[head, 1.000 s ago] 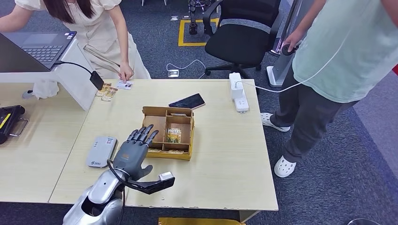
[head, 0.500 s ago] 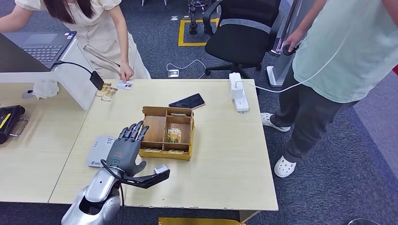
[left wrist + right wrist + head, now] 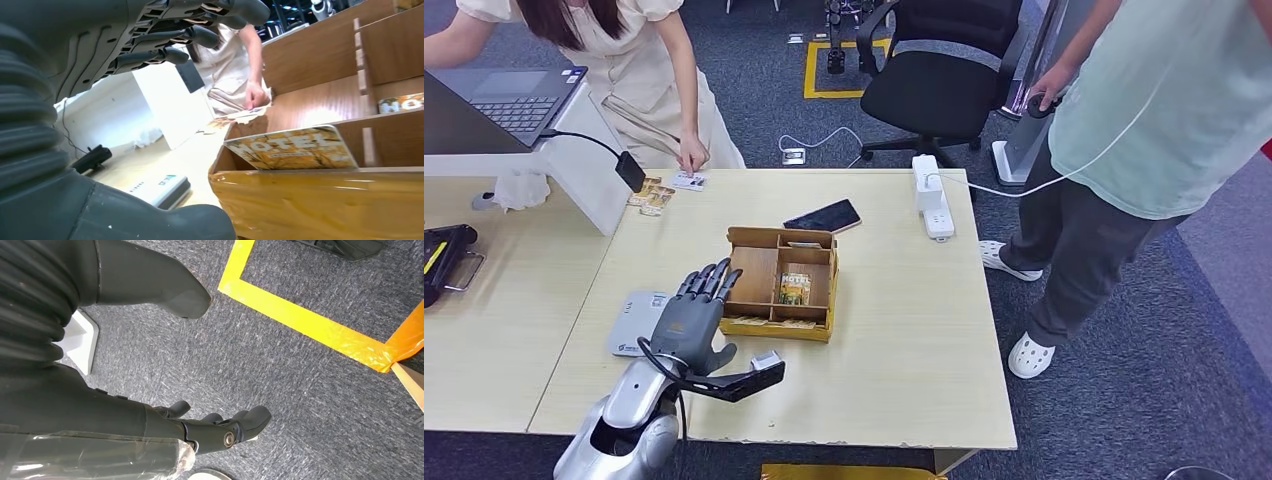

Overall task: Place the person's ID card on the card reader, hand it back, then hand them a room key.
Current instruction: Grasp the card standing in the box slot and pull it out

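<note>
My left hand [image 3: 690, 320] hovers low over the table with its fingers spread and nothing in it, between the grey card reader [image 3: 636, 323] and the wooden compartment box [image 3: 759, 270]. Hotel key cards [image 3: 794, 288] lie in the box; in the left wrist view one hotel card [image 3: 292, 148] leans at the box's near wall beside my left hand [image 3: 100, 75]. At the table's far edge a person's hand [image 3: 691, 158] presses a small card [image 3: 689, 182] to the tabletop. My right hand [image 3: 210, 427] hangs over the carpet, holding nothing, its fingers loosely apart.
A black phone [image 3: 822, 216] and a white power strip [image 3: 932, 196] lie beyond the box. Loose cards [image 3: 650, 194] sit by a white stand with a laptop [image 3: 509, 97]. A second person [image 3: 1144, 130] stands at the table's right side near an office chair [image 3: 944, 70].
My left hand has drawn back from the box's edge, leftward and slightly away from me, nearer the card reader. The person's hand still rests on the small card.
</note>
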